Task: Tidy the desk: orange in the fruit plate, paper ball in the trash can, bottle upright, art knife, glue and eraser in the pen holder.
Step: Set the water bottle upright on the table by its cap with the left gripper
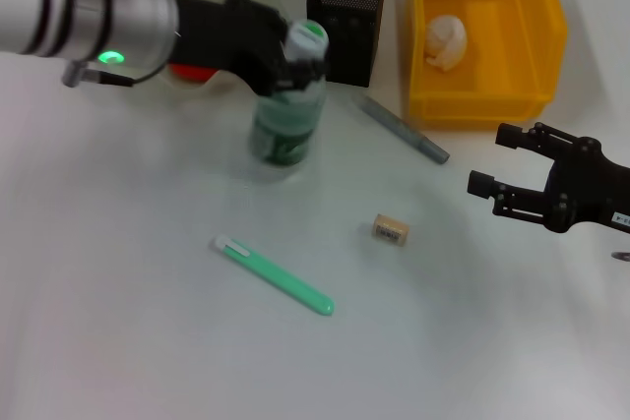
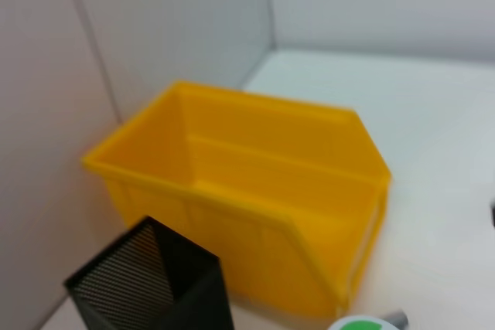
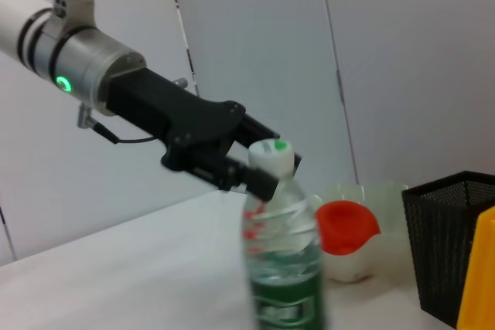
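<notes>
The desk [image 1: 118,341] carries everything. At its back edge toward the right stands the trash can [image 1: 487,36], with the paper ball [image 1: 445,41] lying inside. Left of it at the back edge stands the pen holder [image 1: 346,22], and farther left the fruit plate [image 3: 352,214] holds the orange [image 3: 346,226]. The bottle [image 1: 287,110] is held slightly tilted in front of the pen holder, the left gripper [image 1: 285,71] clamped around its neck just under the cap. The right gripper [image 1: 492,164] hovers near the right edge, jaws apart and holding nothing. A green knife [image 1: 276,275] lies mid-desk; a grey glue stick [image 1: 402,130] lies before the trash can; the eraser [image 1: 391,231] sits between knife and right gripper.
</notes>
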Robot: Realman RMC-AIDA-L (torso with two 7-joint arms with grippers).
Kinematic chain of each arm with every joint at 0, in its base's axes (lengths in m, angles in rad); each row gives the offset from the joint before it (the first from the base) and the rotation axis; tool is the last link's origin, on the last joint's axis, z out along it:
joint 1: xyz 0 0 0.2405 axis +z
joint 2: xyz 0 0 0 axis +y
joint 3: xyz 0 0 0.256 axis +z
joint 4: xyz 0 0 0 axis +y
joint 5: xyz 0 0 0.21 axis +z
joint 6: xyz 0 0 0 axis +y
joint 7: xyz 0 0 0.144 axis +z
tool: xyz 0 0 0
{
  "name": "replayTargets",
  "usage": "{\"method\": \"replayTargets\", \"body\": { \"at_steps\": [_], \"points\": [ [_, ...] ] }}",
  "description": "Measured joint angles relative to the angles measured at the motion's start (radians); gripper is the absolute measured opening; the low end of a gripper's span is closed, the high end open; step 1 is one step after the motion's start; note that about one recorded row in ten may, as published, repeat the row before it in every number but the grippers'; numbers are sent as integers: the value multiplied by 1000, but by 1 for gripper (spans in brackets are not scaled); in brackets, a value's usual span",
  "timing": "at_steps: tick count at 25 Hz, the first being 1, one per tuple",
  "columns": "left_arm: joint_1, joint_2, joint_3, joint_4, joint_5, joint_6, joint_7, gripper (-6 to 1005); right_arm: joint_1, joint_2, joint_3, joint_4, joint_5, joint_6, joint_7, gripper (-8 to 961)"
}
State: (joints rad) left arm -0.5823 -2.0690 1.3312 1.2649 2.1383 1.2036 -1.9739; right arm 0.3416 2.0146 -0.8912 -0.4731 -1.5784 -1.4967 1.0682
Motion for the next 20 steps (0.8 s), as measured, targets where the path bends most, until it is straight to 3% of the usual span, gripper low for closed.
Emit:
{"method": "replayTargets", "body": {
  "at_steps": [6,8,9,11,20],
  "points": [
    [26,4,-185,-117,-174,41,113,452,2,-2,-3,-1,0,-9,0,827],
    [26,4,-185,-117,-174,41,113,453,2,-2,-3,-1,-5,-9,1,827],
    [22,6,-261,-184,-226,63,147,453,3,-2,-4,-1,-8,-10,1,828],
    [20,6,-324,-231,-260,86,169,454,8,-2,-3,-1,-10,-17,1,828],
    [55,7,-466,-259,-297,196,234,459,21,3,-3,-1,-48,-36,3,828]
  ]
}}
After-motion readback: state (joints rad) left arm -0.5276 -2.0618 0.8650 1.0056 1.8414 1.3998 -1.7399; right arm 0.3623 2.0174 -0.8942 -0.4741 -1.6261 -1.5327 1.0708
